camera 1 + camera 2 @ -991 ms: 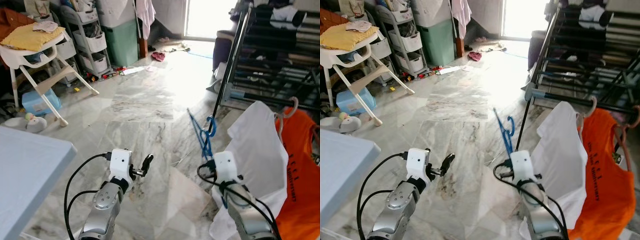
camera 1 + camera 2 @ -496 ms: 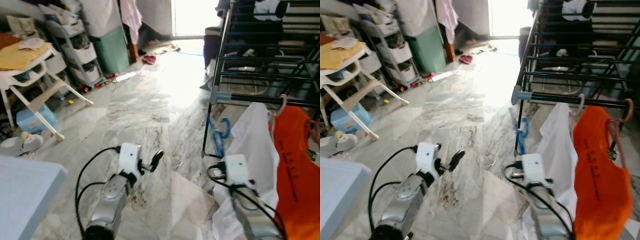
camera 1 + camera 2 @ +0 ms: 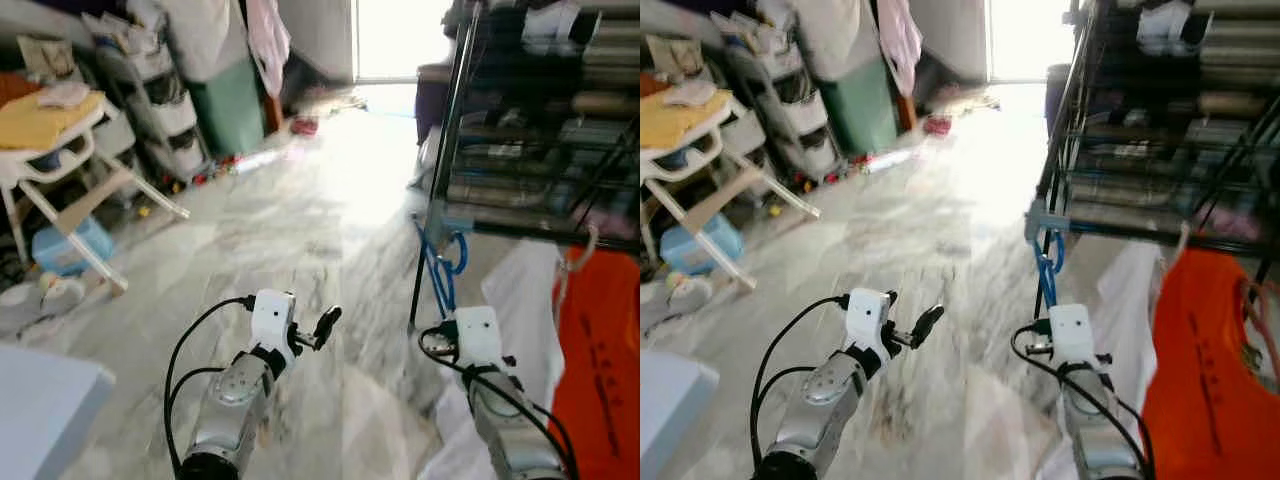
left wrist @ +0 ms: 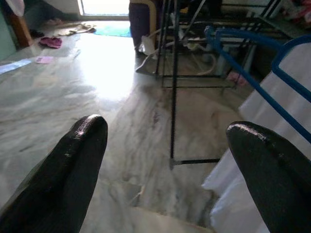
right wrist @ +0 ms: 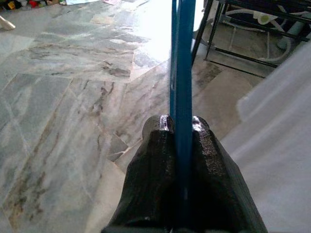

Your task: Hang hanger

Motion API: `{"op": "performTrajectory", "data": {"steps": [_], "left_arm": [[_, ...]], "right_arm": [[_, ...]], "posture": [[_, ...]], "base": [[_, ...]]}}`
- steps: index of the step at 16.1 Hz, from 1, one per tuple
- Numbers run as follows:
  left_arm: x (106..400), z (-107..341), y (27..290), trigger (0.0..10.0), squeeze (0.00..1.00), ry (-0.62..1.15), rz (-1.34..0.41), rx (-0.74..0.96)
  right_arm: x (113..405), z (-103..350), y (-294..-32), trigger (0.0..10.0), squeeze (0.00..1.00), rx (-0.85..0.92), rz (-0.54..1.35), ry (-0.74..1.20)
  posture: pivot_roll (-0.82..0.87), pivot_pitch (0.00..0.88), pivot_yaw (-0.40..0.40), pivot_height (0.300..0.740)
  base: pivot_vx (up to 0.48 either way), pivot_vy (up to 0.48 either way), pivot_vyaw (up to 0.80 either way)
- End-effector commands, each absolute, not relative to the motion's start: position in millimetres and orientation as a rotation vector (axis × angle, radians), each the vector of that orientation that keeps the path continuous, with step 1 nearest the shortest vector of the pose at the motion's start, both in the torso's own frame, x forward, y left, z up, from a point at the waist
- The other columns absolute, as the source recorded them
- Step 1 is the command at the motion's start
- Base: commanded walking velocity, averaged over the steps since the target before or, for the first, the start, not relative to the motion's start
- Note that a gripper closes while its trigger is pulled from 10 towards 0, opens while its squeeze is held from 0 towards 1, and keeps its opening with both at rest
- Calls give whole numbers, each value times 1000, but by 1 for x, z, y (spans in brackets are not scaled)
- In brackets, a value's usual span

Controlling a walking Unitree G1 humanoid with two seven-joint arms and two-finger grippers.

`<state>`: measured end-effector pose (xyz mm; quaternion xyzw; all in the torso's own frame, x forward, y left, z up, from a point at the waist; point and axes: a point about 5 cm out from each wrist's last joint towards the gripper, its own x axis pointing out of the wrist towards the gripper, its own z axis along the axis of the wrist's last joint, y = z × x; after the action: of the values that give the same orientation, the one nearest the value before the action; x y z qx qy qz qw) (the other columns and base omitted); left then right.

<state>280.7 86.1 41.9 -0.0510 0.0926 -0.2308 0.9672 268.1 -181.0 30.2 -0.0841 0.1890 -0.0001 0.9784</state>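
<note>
Marble floor [image 3: 300,220] is stretching ahead of you toward a bright doorway, with the black drying rack [image 3: 540,130] standing as your landmark on the robot's right side. Your right gripper [image 5: 181,127] is clamping its two black fingers tight on the blue hanger [image 3: 440,262], pinching the thin bar low down, so the hook end is rising beside the rack's near corner post, just under its lower rail. You are handling something that looks light and stiff, probably plastic, thin and smooth enough to twist or slide in the pinch if you are swinging it fast. Holding it by the straight bar is leaving the hook free, which is what hanging calls for. Your left gripper [image 4: 160,160] is hovering over the floor, away from the rack, with its fingers spread wide and nothing between them.

Beside the rack a white garment [image 3: 520,300] and an orange shirt [image 3: 600,370] are hanging, and they are covering the rail space nearest you. You are looking through motion blur in both head views, so the hook's exact gap to the rail is hard to judge, and most of the hanger's shoulder is running out of sight in the right wrist view.
</note>
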Motion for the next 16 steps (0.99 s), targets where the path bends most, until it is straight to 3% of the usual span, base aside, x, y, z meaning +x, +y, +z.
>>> {"op": "performTrajectory", "data": {"steps": [1, 3, 7, 10, 16], "left_arm": [[282, 37, 97, 10000, 0, 214, -429, -85], [282, 34, 98, 10000, 0, 230, -414, -67], [279, 26, 93, 10000, 0, 275, -408, -72], [277, 25, 85, 10000, 0, 277, -417, -96], [277, 25, 87, 10000, 0, 275, -450, -102]], "right_arm": [[274, 36, -166, 10000, 0, -161, 43, 354], [273, 35, -166, 10000, 0, -160, 46, 354], [270, 35, -175, 10000, 0, -197, 2, 360], [276, 37, -187, 10000, 0, -252, -62, 382], [283, 36, -223, 10000, 0, -174, -280, 457]], "posture": [[-220, 0, 117, 740], [-221, 0, 116, 740], [-235, 0, 97, 740], [-237, 0, 72, 740], [-231, 0, 94, 740]], "base": [[0, 0, -563], [0, 0, -597], [0, 0, 0], [0, 0, 0], [0, 0, 0]]}}
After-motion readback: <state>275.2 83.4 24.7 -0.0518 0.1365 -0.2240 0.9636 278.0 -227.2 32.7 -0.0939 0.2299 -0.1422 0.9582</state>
